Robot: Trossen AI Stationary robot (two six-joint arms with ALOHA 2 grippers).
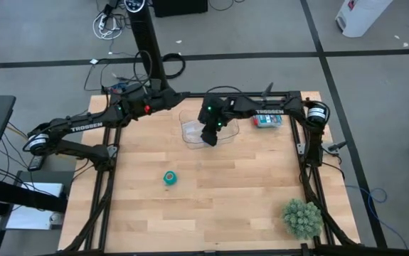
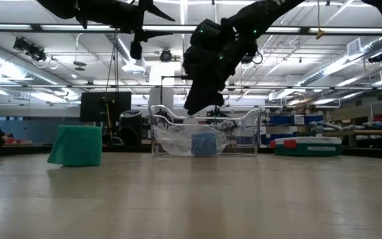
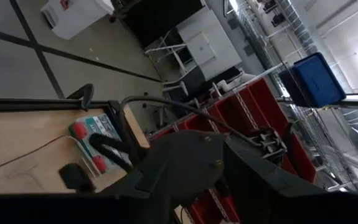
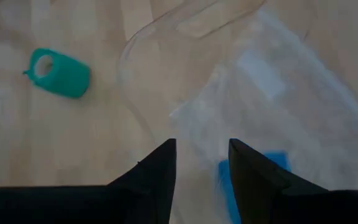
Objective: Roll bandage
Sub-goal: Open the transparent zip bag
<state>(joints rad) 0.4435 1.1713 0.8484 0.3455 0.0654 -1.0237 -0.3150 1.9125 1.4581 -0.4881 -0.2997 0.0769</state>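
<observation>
1. Table (image 1: 232, 192): wooden top carrying 2 arms; the left gripper (image 1: 181, 96) hangs high at the far edge, partly open.
2. Clear tray (image 1: 190, 130): holds a blue roll (image 4: 272, 163); the right gripper (image 1: 209, 136) hovers above it, fingers (image 4: 157, 171) parted, holding nothing.
3. Bandage (image 1: 169, 178): a teal coil alone on bare wood, well apart from the tray, lying toward the table's near-left from the right gripper (judged the nearer arm); its hollow core faces upward.
</observation>
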